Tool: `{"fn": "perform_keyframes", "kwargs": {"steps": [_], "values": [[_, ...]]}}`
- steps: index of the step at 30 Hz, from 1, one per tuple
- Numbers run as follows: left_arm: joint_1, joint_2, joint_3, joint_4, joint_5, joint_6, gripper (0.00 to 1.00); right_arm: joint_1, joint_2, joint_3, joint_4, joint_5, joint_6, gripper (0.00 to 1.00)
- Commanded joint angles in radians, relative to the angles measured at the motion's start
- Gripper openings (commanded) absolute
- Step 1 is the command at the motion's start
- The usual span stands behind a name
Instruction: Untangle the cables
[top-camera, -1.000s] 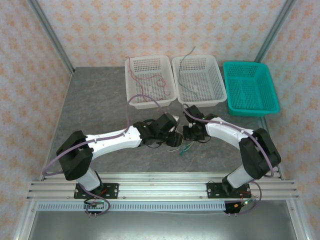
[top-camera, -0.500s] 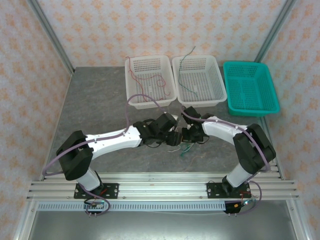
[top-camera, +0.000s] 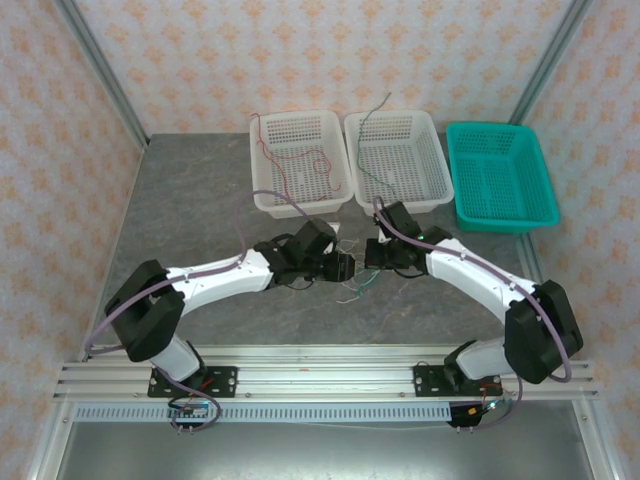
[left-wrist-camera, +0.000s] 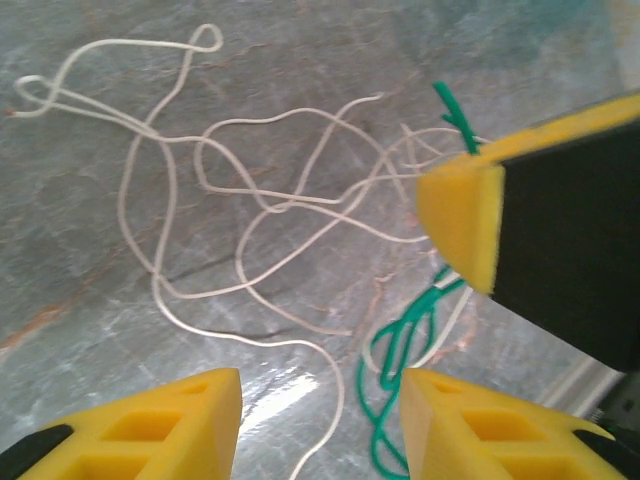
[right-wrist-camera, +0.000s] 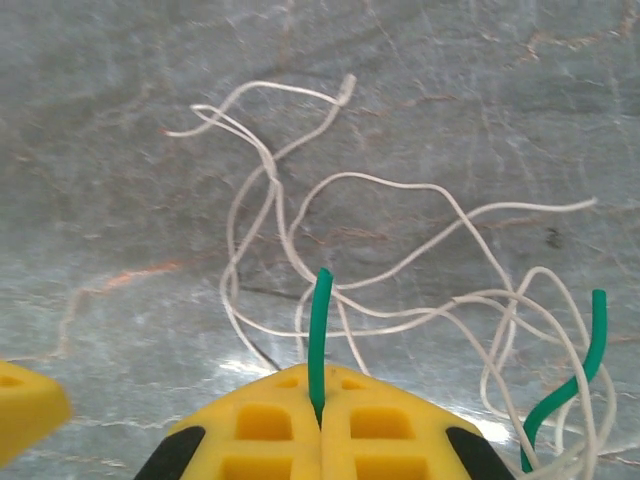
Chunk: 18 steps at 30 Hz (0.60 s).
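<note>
Snagging is the risk: the right gripper (right-wrist-camera: 320, 420), pinched shut on the green cable (right-wrist-camera: 318, 330), may drag along the whitish cables (right-wrist-camera: 272, 178) looped just ahead of its fingertips and tighten the knot, since the left gripper (left-wrist-camera: 318, 400) hovers half-spread above them, holding nothing down.

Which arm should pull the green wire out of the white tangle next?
Right. The right end effector is shut on the green cable; the left end effector hangs open over the white cables.
</note>
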Motion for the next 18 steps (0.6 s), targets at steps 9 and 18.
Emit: {"fn": "perform_keyframes", "kwargs": {"steps": [9,18], "values": [[0.085,0.059,0.013,0.289,0.183,0.002,0.35,-0.077,-0.070,-0.014,0.215,-0.254,0.189,0.01],[0.099,0.099,0.007,0.253,0.112,-0.027,0.00,-0.132,-0.112,-0.058,0.282,-0.263,0.316,0.00]]}}
